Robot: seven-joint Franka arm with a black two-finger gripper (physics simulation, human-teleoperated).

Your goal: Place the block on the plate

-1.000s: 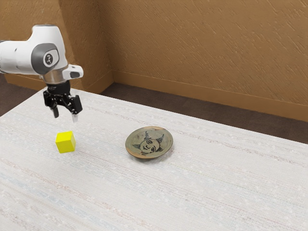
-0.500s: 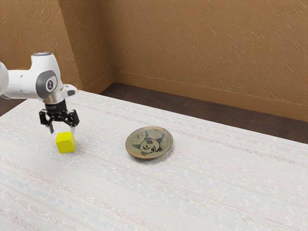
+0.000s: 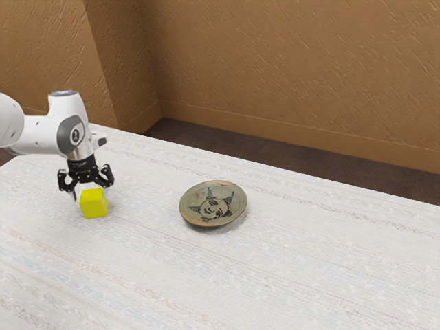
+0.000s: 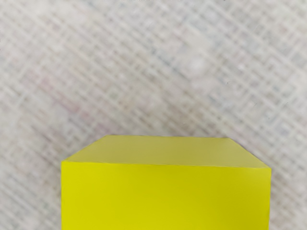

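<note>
on your tabletop [image 3: 289, 261], the block [image 3: 93, 204] looks bright yellow, flat-faced and crisp-edged; your tool [image 3: 89, 195] stands spread.

And here's the bright yellow, sharp-cornered cube-like block [image 4: 165, 199], close under the camera, sitting on the pale grey-white, woven-looking tabletop [image 4: 153, 57]; two faces on show, the flat top glowing vivid yellow, the side face a duller, paler yellow, narrowing as it runs down to the table; a crisp, nearly straight edge divides the pair; soft shading lies on the table just beside the block; and look at that tabletop, fine crisscross lines slanting against the block's edges, with faint pinkish streaks and a whiter patch!
</note>
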